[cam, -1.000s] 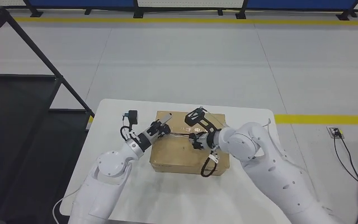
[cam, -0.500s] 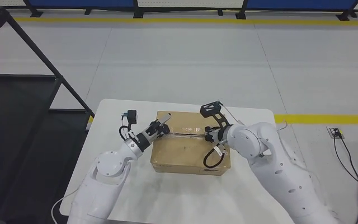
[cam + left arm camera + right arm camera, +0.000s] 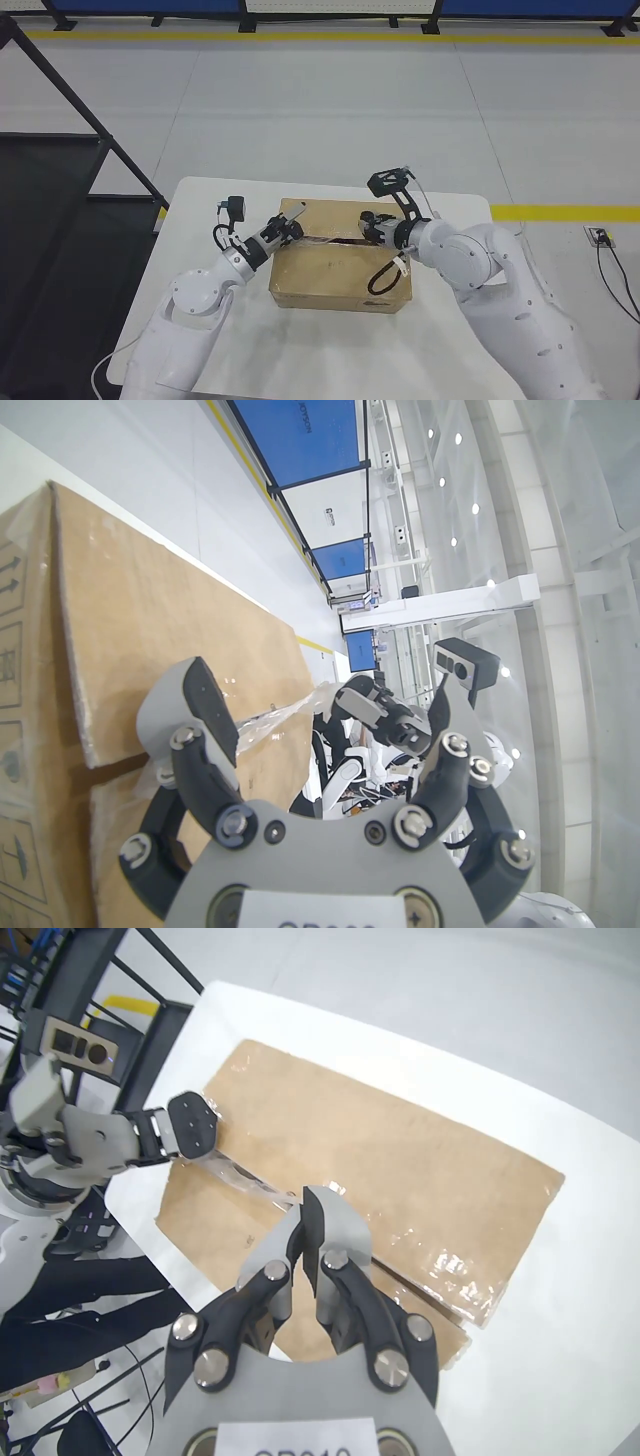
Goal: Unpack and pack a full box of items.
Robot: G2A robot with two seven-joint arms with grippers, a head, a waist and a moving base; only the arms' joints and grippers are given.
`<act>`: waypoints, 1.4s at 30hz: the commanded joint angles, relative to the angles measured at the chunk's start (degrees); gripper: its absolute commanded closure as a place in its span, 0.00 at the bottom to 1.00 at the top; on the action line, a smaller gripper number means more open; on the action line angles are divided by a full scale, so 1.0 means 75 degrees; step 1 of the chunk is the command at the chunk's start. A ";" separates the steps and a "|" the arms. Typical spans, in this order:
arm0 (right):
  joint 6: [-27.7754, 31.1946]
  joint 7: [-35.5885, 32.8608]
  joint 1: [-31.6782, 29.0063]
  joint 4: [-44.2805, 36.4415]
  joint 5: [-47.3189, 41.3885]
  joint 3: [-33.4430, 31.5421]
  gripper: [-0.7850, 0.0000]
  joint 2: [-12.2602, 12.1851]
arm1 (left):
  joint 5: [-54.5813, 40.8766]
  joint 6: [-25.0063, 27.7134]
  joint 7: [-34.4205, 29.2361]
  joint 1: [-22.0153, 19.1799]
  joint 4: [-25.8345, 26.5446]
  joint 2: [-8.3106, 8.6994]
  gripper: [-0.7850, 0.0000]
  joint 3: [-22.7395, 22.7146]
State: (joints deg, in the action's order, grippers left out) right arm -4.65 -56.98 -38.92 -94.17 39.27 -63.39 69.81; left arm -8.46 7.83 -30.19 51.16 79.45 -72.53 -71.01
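A brown cardboard box lies on the white table, its top flaps closed along a middle seam. A strip of clear tape is lifted off that seam and stretches between the two grippers. My right gripper hangs over the box's right half, shut on the tape's end. My left gripper is at the box's left end, open, one finger pad resting on the box top beside the tape. The right wrist view shows the left gripper at the seam's far end.
A black metal rack stands left of the table. Bare table surface lies in front of the box and to its right. More clear tape still clings to the box's right end.
My right gripper has moved rightward along the seam and risen, drawing the tape strip out longer. The left gripper has stayed at the box's left end.
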 commanded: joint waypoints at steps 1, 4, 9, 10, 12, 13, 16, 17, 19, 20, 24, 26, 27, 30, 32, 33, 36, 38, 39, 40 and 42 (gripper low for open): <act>-0.0038 -0.0078 -0.0092 -0.0057 0.0040 -0.0063 1.00 -0.0022 | 0.0011 -0.0002 0.0001 0.0005 0.0003 -0.0002 0.00 0.0009; -0.0406 -0.0323 -0.0082 0.0004 0.0259 -0.0112 1.00 -0.0042 | 0.0014 0.0002 -0.0003 0.0008 -0.0006 -0.0005 0.00 0.0020; -0.0875 -0.0574 -0.0007 0.0190 0.0405 -0.0171 1.00 -0.0050 | 0.0020 0.0005 -0.0023 0.0001 -0.0018 -0.0006 0.00 0.0025; -0.0908 -0.0647 0.0010 0.0219 0.0401 -0.0197 1.00 -0.0055 | 0.0019 0.0008 -0.0025 0.0001 -0.0019 -0.0006 0.00 0.0024; -0.1043 -0.0659 0.0012 0.0270 0.0437 -0.0291 1.00 -0.0069 | 0.0021 0.0013 -0.0028 0.0007 -0.0022 -0.0006 0.00 0.0020; -0.1115 -0.0681 0.0009 0.0276 0.0483 -0.0317 1.00 -0.0075 | 0.0034 0.0008 -0.0028 0.0008 -0.0024 -0.0005 0.00 0.0018; -0.1155 -0.0742 -0.0036 0.0227 0.0492 -0.0411 1.00 -0.0096 | 0.0039 0.0005 -0.0029 0.0017 -0.0015 -0.0004 0.00 0.0012; -0.1207 -0.0756 -0.0062 0.0212 0.0510 -0.0463 1.00 -0.0107 | 0.0040 0.0005 -0.0030 0.0020 -0.0012 -0.0004 0.00 0.0011; -0.1237 -0.0808 -0.0108 0.0157 0.0532 -0.0548 1.00 -0.0127 | 0.0041 0.0006 -0.0033 0.0026 -0.0008 -0.0003 0.00 0.0005; -0.1273 -0.0833 -0.0133 0.0150 0.0545 -0.0594 1.00 -0.0138 | 0.0042 0.0008 -0.0035 0.0031 -0.0005 -0.0003 0.00 0.0002; -0.1416 -0.0885 -0.0203 0.0076 0.0649 -0.0716 1.00 -0.0169 | 0.0038 0.0015 -0.0024 0.0051 0.0003 -0.0002 0.00 -0.0009; -0.1558 -0.0840 -0.0255 0.0029 0.0733 -0.0802 1.00 -0.0185 | 0.0040 0.0016 -0.0017 0.0062 0.0012 -0.0002 0.00 -0.0009; -0.1603 -0.0813 -0.0285 -0.0030 0.0760 -0.0836 1.00 -0.0192 | 0.0042 0.0017 -0.0017 0.0068 0.0017 -0.0002 0.00 -0.0011; -0.1447 -0.0475 -0.0459 -0.0343 0.0668 -0.0941 1.00 -0.0204 | 0.0045 0.0015 -0.0019 0.0081 0.0031 0.0000 0.00 -0.0019; -0.0986 -0.0287 -0.0623 -0.0576 0.0411 -0.0914 1.00 -0.0205 | 0.0058 0.0028 -0.0015 0.0090 0.0039 0.0001 0.00 -0.0025; -0.0674 -0.0318 -0.0672 -0.0609 0.0330 -0.0848 1.00 -0.0209 | 0.0059 0.0030 -0.0014 0.0094 0.0042 0.0001 0.00 -0.0026; -0.0185 -0.0535 -0.0571 -0.0444 0.0327 -0.0558 1.00 -0.0197 | 0.0063 0.0030 -0.0010 0.0107 0.0055 0.0001 0.00 -0.0024; -0.0076 -0.0597 -0.0410 -0.0276 0.0299 -0.0299 1.00 -0.0157 | 0.0070 0.0028 -0.0009 0.0113 0.0066 0.0000 0.00 -0.0018; -0.0010 -0.0614 -0.0320 -0.0183 0.0295 -0.0172 1.00 -0.0136 | 0.0076 0.0027 -0.0017 0.0113 0.0069 0.0000 0.00 -0.0017; -0.0021 -0.0629 -0.0233 -0.0056 0.0317 -0.0064 1.00 -0.0116 | 0.0071 0.0032 -0.0011 0.0113 0.0073 0.0000 0.00 -0.0021; -0.0042 -0.0670 -0.0051 0.0164 0.0290 0.0129 1.00 -0.0071 | 0.0065 0.0049 0.0006 0.0122 0.0078 -0.0002 0.00 -0.0021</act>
State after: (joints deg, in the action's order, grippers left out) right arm -4.87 -61.89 -39.82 -93.61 41.59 -62.90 69.17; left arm -7.95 8.14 -30.20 52.04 80.03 -72.54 -71.16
